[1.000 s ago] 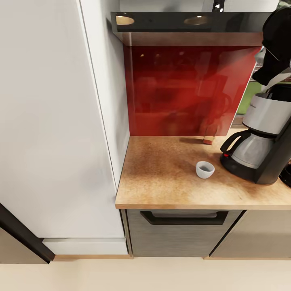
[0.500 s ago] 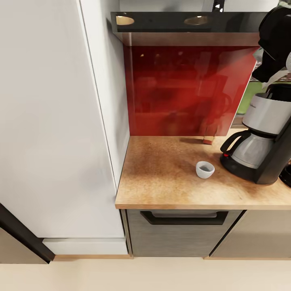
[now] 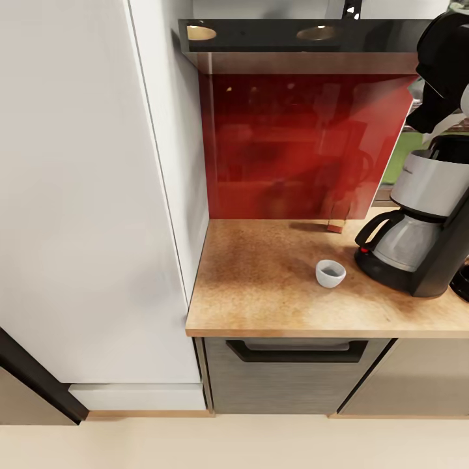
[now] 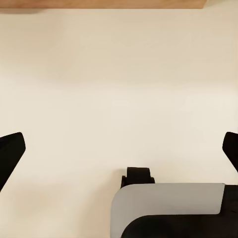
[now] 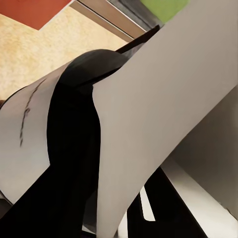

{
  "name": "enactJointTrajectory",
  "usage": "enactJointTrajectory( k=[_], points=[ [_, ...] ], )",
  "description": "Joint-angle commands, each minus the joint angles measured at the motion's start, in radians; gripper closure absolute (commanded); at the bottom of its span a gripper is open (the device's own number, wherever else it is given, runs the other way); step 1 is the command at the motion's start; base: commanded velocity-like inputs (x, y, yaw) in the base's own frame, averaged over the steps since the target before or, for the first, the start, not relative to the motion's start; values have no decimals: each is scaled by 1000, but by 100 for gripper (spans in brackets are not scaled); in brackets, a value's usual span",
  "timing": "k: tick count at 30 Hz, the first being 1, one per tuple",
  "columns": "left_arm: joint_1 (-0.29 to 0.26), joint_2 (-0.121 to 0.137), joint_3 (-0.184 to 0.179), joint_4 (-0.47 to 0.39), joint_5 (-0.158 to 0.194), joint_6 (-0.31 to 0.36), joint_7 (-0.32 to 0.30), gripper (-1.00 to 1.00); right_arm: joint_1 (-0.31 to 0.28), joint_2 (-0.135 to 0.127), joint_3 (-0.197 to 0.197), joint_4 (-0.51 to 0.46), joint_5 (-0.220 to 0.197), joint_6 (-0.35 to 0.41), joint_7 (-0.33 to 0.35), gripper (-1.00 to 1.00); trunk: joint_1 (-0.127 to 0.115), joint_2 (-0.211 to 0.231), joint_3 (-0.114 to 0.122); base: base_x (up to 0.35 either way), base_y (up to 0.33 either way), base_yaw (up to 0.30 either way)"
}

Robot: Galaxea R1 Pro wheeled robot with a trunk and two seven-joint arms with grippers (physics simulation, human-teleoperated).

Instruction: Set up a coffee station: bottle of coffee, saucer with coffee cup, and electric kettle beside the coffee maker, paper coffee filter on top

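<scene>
One coffee cup (image 3: 330, 273) upright on countertop (image 3: 260, 286), just left of coffee maker (image 3: 423, 221). Right gripper (image 3: 435, 124) above coffee maker, jaws clamped on paper coffee filter (image 5: 163, 99). Left gripper (image 4: 119, 148) jaws apart over pale floor (image 4: 119, 74). Kitchen shelf (image 3: 299, 36) overhead.

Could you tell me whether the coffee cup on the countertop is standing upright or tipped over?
Upright: the coffee cup rests on its base on the kitchen countertop, its round opening facing up.

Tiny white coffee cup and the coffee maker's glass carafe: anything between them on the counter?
Nothing. In the head view, only bare light wood-grain countertop separates the tiny white cup from the tall dark grey coffee maker and its carafe.
</scene>
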Motion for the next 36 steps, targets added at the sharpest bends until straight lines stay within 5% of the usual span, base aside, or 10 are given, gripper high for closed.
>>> enactJointTrajectory(
  k=[1,36],
  points=[
    [0,0,0,-1,2,-1,0,-100,-1,0,-1,0,7,2,8,100,0,0,-1,0,0,0],
    [0,0,0,-1,2,-1,0,-100,13,0,0,0,7,1,9,100,0,0,-1,0,-20,0]
  ],
)
